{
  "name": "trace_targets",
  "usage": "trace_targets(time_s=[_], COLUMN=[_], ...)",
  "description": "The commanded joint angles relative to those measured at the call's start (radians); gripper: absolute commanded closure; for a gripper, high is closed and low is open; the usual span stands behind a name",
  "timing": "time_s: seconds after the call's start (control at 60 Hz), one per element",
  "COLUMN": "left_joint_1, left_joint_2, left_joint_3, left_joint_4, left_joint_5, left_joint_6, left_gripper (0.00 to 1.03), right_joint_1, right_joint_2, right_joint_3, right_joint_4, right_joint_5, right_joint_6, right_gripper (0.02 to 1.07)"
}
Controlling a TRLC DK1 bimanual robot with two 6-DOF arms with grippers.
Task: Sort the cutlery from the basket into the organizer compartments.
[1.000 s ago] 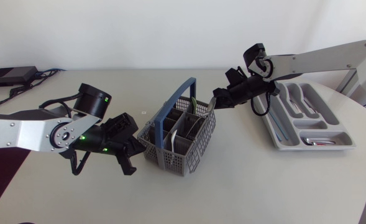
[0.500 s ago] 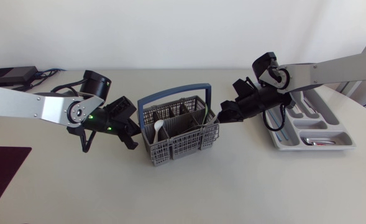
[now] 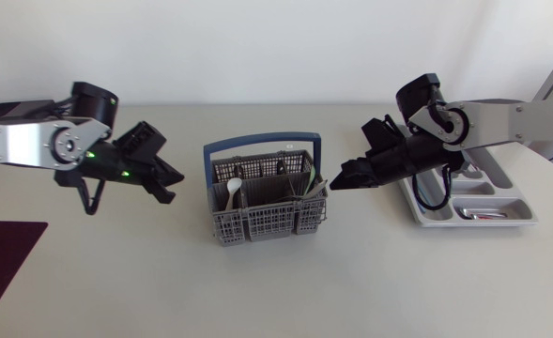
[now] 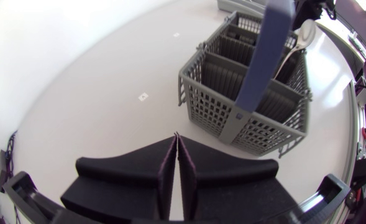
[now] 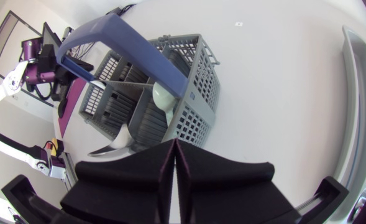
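Note:
The grey cutlery basket (image 3: pixel 262 218) with a blue handle (image 3: pixel 257 143) stands mid-table. A white spoon (image 3: pixel 236 192) and metal cutlery (image 3: pixel 315 189) stick up in it. My left gripper (image 3: pixel 170 178) is shut and empty, a short way left of the basket. In the left wrist view its fingers (image 4: pixel 176 149) meet, with the basket (image 4: pixel 232 109) ahead and apart. My right gripper (image 3: pixel 336 182) is shut and empty, close to the basket's right side. In the right wrist view a metal spoon bowl (image 5: pixel 115 142) shows beside its fingertips (image 5: pixel 173 148). The grey organizer (image 3: pixel 520 221) lies at the right.
Cutlery lies in the organizer's compartments, including a piece (image 3: pixel 483 215) in the front one. A dark purple mat (image 3: pixel 4 246) covers the table's front left corner. The organizer's rim (image 5: pixel 358 93) runs along the right gripper's side in the right wrist view.
The basket has turned and shifted to stand square mid-table. My left arm drew back leftward from it. My right gripper moved rightward, staying near the basket's right side.

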Motion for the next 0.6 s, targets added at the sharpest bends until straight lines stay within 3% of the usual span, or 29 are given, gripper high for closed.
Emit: trace_targets(time_s=[0.0,0.083,0.267,0.383,0.583], left_joint_1=[0.002,-0.044,-0.273,-0.397,-0.523], left_joint_2=[-0.155,-0.272,-0.327,-0.223,-0.071], left_joint_3=[-0.02,-0.017,0.041,0.098,0.187], left_joint_4=[-0.059,-0.13,-0.209,-0.206,-0.168], left_joint_5=[0.032,0.035,-0.001,-0.048,-0.12], left_joint_6=[0.033,0.016,-0.082,-0.11,-0.153], left_gripper=[0.92,0.87,0.76,0.72,0.69], right_joint_1=[-0.004,-0.006,-0.032,-0.058,-0.101], right_joint_2=[-0.038,-0.079,-0.181,-0.227,-0.256], right_joint_3=[-0.041,-0.064,-0.113,-0.131,-0.148], right_joint_4=[0.003,0.002,-0.006,-0.032,-0.043], right_joint_5=[0.01,0.016,0.033,0.035,0.027], right_joint_6=[-0.025,-0.039,-0.064,-0.09,-0.124], right_gripper=[0.97,0.92,0.77,0.69,0.67])
